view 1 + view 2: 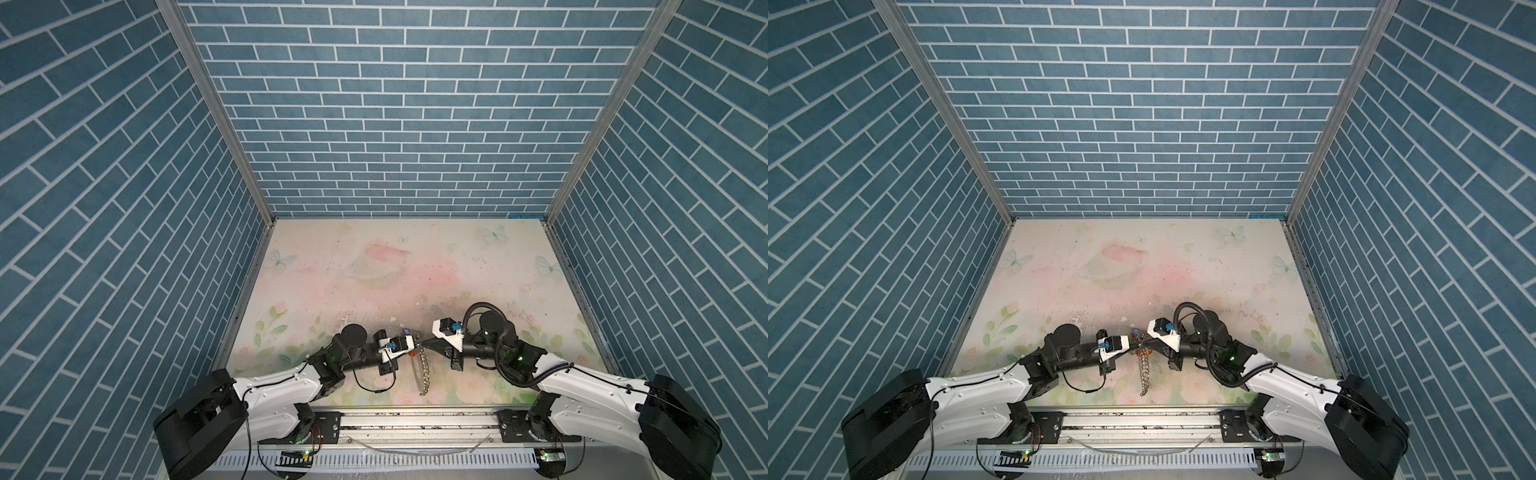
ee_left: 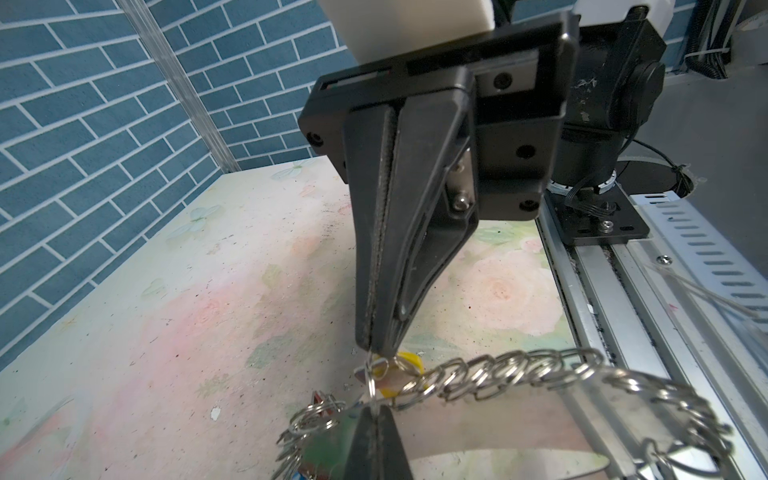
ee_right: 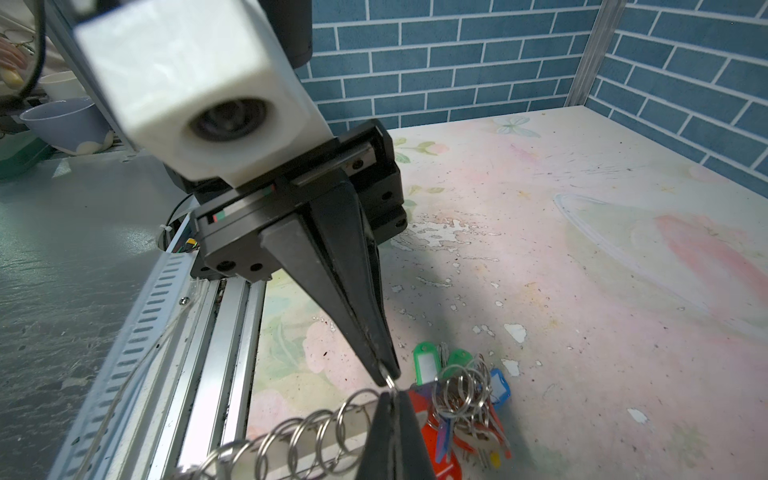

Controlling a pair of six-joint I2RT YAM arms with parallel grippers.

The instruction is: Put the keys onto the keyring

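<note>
The keyring (image 1: pixel 422 371) (image 2: pixel 498 415), a grey plate with silver wire rings along its rim, hangs on edge near the table's front. My left gripper (image 2: pixel 376 409) (image 1: pixel 417 345) and right gripper (image 3: pixel 392 395) (image 1: pixel 425 344) meet tip to tip at the keyring's far end. Both are shut on one small silver ring (image 2: pixel 371 384) (image 3: pixel 390 380) stretched between them. The keys' yellow tag (image 2: pixel 409 360) shows just behind that ring, with a metal key head beside it. I cannot tell whether the pinched ring passes through the key.
A bunch of green, blue, red and orange tagged keys (image 3: pixel 457 399) hangs from the keyring's rings beside the tips. The metal rail (image 1: pixel 415 415) runs along the front edge. Blue brick walls enclose the floral table (image 1: pixel 395 270) on three sides.
</note>
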